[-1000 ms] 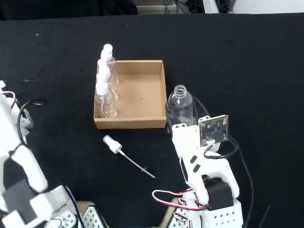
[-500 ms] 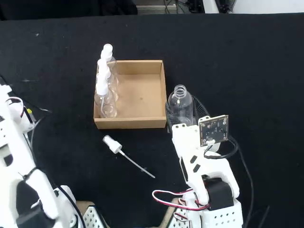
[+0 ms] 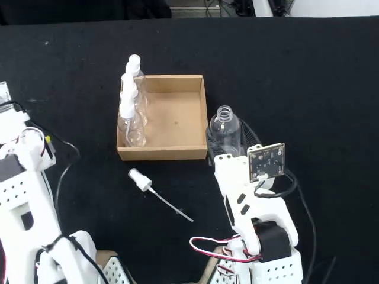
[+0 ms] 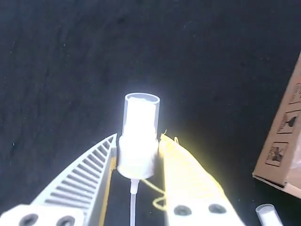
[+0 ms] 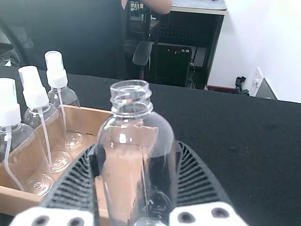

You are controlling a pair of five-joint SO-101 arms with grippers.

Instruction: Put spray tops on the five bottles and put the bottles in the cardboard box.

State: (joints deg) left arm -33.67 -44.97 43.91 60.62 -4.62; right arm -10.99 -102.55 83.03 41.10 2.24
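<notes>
— Three capped bottles (image 3: 131,115) stood in the box (image 3: 177,118). Yours?
— My right pincer (image 5: 137,149) clamped the open bottle (image 5: 134,122) beside it; my left pincer (image 4: 138,141) pinched a top (image 4: 139,117). I judged its tube needed centring over the neck.

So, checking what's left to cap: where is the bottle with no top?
The uncapped bottle is upright in the right gripper, just outside the right wall of the cardboard box, near its front corner in the high view.
</notes>
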